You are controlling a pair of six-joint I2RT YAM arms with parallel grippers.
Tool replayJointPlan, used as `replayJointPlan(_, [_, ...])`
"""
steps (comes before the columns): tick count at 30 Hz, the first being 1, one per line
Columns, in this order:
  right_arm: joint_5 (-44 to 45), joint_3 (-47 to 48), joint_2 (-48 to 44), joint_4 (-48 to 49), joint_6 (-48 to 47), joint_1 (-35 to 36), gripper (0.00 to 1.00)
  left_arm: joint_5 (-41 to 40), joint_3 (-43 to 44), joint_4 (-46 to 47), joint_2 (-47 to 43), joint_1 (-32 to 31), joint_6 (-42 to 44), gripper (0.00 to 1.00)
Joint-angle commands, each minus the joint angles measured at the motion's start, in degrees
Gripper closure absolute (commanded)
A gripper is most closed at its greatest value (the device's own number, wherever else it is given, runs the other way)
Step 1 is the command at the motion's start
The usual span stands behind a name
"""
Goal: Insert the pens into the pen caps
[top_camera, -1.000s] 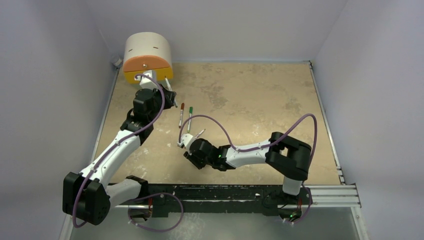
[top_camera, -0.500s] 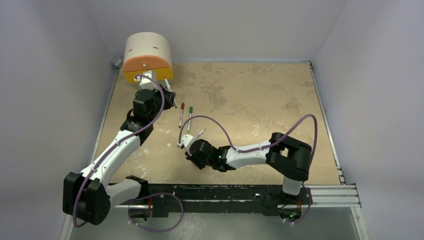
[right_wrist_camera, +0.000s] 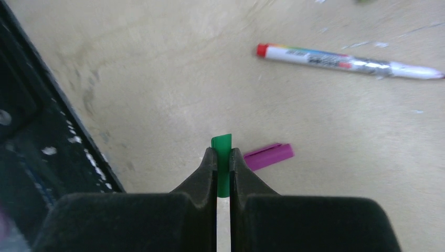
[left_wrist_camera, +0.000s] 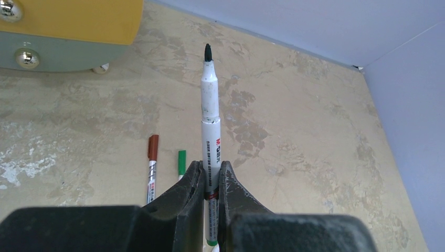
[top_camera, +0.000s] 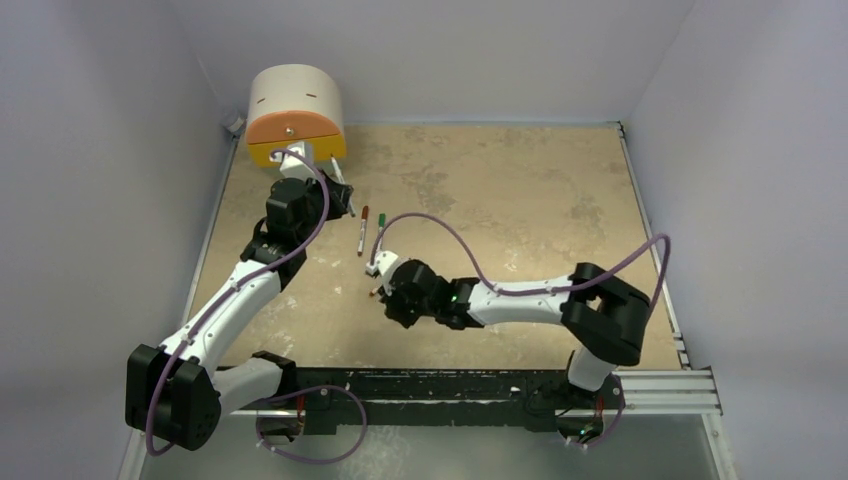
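**Top view:** my left gripper (top_camera: 335, 195) far left, my right gripper (top_camera: 380, 272) mid-table (top_camera: 520, 200). Loads too small to make out.

**Left wrist:** my fingers clenched on pen (left_wrist_camera: 210, 115), bare dark tip pointing away. Brown-capped pen (left_wrist_camera: 151, 168) and green-capped pen (left_wrist_camera: 181, 163) lie beyond, lower ends hidden.

**Right wrist:** my fingers pinch green cap (right_wrist_camera: 222, 143). Purple cap (right_wrist_camera: 268, 156) on table just beside.

**Step:** bring cap's open end to pen tip, match axes, push straight. Open end not discernible; picture blurred.
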Motion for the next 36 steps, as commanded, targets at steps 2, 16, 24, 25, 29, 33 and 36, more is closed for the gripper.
replayJointPlan(2, [-8.13, 4.22, -10.4, 0.16, 11.28, -9.32, 1.0, 1.71, 1.8, 1.7, -1.41, 0.6, -0.48, 1.0])
replayJointPlan(16, [-14.27, -0.73, -24.52, 23.45, 32.42, -28.49, 1.0, 21.41, -6.8, 26.6, -1.06, 0.61, -12.0, 1.0])
replayJointPlan(24, [-15.92, -0.03, -24.25, 34.19, 38.13, -30.53, 1.0, 31.75, -13.88, 56.42, 2.55, -2.1, -26.34, 1.0])
replayJointPlan(25, [-15.81, 0.49, -24.13, 34.28, 37.64, -30.63, 1.0, 32.58, -14.02, 56.95, 2.73, -3.19, -25.47, 1.0])
replayJointPlan(29, [-15.63, 2.17, -23.18, 34.05, 34.68, -30.93, 1.0, 35.46, -13.18, 55.63, 3.58, -8.46, -21.32, 1.0])
replayJointPlan(33, [-13.34, 4.74, -22.74, 33.89, 31.25, -30.94, 1.0, 38.67, -11.39, 55.24, 5.76, -11.16, -19.81, 1.0])
replayJointPlan(36, [-12.46, 5.54, -23.14, 33.53, 29.37, -31.08, 1.0, 38.98, -11.12, 55.77, 6.38, -11.44, -19.81, 1.0])
